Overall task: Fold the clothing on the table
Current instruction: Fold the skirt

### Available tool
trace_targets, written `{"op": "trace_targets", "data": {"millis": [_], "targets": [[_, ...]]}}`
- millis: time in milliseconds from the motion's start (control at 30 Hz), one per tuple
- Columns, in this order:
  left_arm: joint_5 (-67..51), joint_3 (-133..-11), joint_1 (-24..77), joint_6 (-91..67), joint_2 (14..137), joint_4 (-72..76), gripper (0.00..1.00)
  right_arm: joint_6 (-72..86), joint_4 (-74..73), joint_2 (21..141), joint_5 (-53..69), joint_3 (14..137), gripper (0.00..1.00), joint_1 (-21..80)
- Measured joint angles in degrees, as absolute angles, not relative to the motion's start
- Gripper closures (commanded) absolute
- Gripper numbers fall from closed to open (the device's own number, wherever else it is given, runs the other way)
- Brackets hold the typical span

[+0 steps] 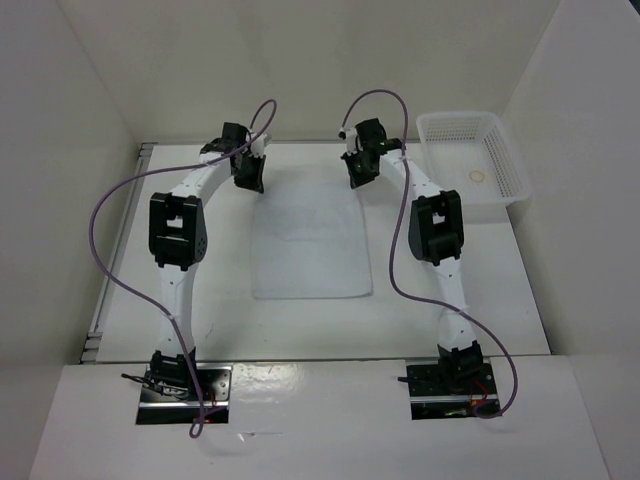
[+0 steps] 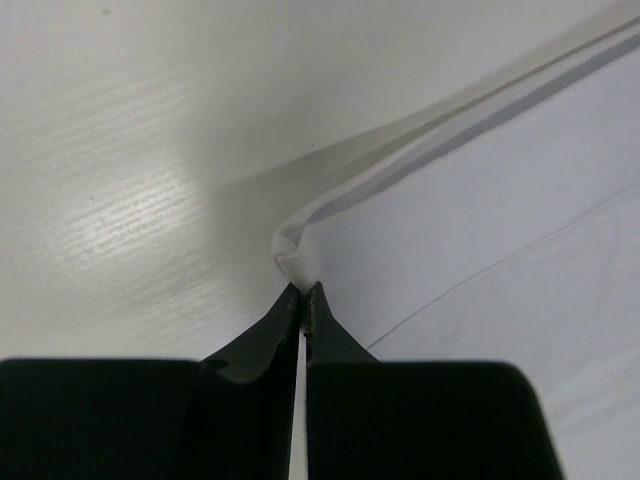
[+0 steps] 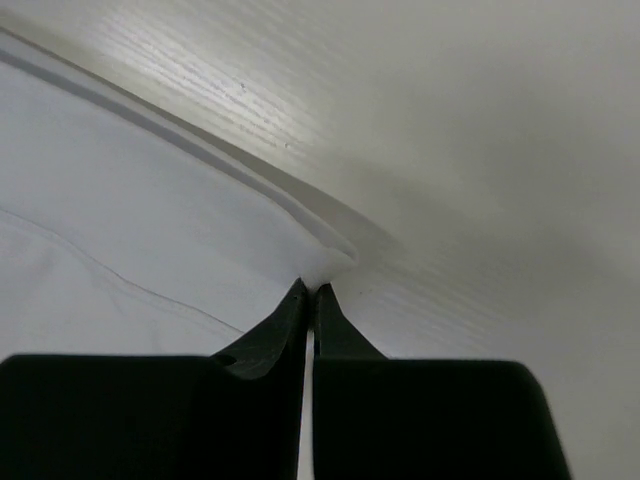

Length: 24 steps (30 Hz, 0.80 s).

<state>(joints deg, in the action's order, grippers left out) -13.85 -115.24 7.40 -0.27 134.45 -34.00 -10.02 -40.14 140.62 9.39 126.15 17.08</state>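
Top external view: the clothing (image 1: 308, 245) lies spread flat in the middle of the table (image 1: 225, 325), between the two arms, roughly rectangular, with its near edge toward the bases. No fold shows in it; only faint creases. The left gripper (image 1: 248, 172) is down at the far left corner and the right gripper (image 1: 358, 170) at the far right corner. A white mesh basket (image 1: 470, 160) stands at the far right, apart from the garment.

Progress, as judged: early. Both far corners appear taken; the fold itself is not yet made. What is left is to carry the far edge over toward the near edge, lay it down, and probably make a further fold.

Left wrist view: jaws are clenched, tips together, with a small peak of fabric pinched between them. The hem rises off the tabletop and runs away to the upper right.

Right wrist view: jaws are likewise clenched. The corner of the garment bunches right at the tips, and its edge lifts slightly along the tabletop. The grasp looks thinner here than on the left.

View comparison: the overhead shows the whole layout and the basket, but the arms hide the fingertips. Only the wrist views show the pinch and the lifted hems; neither shows the garment's near edge.
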Motion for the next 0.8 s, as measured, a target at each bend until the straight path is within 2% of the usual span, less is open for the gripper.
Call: {"op": "trace_targets", "data": {"millis": [267,500,800], "targets": [[-13.9,-122.0,7.5,-0.5,135.6,-34.8,1.00,-10.7,-41.4,142.7,5.9,131.5,1.00,17.1],[-13.1,-118.9,8.2,-0.6,132.7,-34.6,1.00,-10.8,-41.9,141.6,4.2,132.4,1.00,17.5],[-11.6,-111.7,9.1,-0.4,119.9,-34.3,1.00,-11.1,-41.4,127.3,2.8,121.8,1.00,18.7]]}}
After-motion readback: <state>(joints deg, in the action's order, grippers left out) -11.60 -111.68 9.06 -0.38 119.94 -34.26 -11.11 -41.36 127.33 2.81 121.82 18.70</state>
